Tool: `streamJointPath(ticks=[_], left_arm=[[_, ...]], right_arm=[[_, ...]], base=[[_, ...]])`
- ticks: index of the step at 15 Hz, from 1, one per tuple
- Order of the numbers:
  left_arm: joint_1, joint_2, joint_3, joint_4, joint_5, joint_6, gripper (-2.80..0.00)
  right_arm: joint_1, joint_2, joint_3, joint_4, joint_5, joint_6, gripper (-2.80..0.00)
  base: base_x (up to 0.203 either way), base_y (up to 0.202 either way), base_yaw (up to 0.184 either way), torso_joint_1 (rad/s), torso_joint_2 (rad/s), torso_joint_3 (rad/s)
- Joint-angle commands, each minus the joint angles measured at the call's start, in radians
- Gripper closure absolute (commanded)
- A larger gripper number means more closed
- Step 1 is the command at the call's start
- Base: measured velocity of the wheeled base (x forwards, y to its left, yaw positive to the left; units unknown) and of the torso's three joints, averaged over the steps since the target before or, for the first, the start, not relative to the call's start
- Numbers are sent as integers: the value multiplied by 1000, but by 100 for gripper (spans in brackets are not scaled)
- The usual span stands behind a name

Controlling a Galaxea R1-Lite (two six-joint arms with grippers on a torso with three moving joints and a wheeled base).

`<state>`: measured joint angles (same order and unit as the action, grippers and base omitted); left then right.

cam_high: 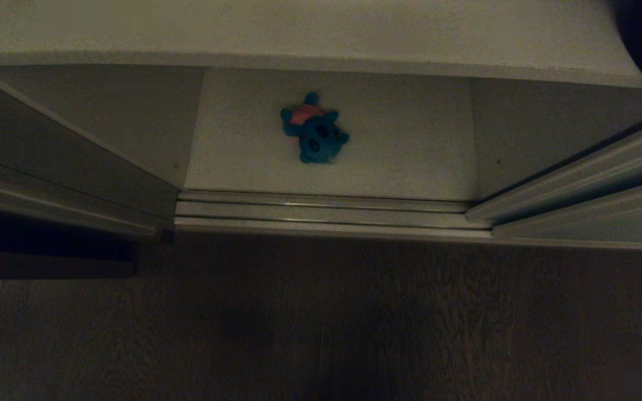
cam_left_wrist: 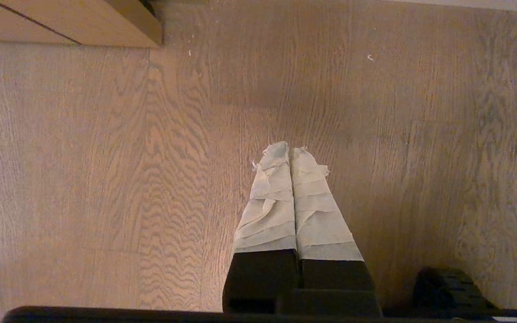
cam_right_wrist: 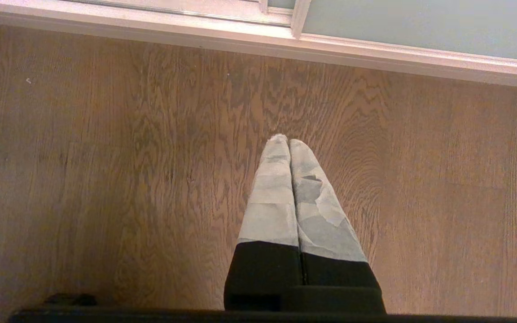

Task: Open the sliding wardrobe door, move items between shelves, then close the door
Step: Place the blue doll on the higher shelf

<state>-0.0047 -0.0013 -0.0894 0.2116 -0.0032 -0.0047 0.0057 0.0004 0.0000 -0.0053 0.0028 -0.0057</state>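
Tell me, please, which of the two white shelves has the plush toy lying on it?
The lower shelf, just behind the floor track: the teal toy lies on it. The upper shelf shows no toy.

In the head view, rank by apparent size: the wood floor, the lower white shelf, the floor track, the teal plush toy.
1. wood floor
2. lower white shelf
3. floor track
4. teal plush toy

The floor fills the most of the view.
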Motion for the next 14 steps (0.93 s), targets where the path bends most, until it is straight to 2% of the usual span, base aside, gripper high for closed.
streamJointPath(ticks=[1, 4, 10, 14], left_arm=[[0, 1, 0, 2, 0, 0, 0], [0, 1, -1, 2, 0, 0, 0], [0, 1, -1, 2, 0, -7, 0], [0, 1, -4, 17, -3, 3, 0]], right_arm=[[0, -3, 0, -1, 0, 0, 0], [0, -3, -1, -1, 0, 0, 0], [0, -3, 0, -1, 0, 0, 0], [0, -3, 0, -1, 0, 0, 0]], base=[[0, 0, 0, 0, 0, 0], [0, 0, 0, 0, 0, 0], [174, 0, 0, 1, 2, 1], [25, 0, 1, 1, 1, 0]])
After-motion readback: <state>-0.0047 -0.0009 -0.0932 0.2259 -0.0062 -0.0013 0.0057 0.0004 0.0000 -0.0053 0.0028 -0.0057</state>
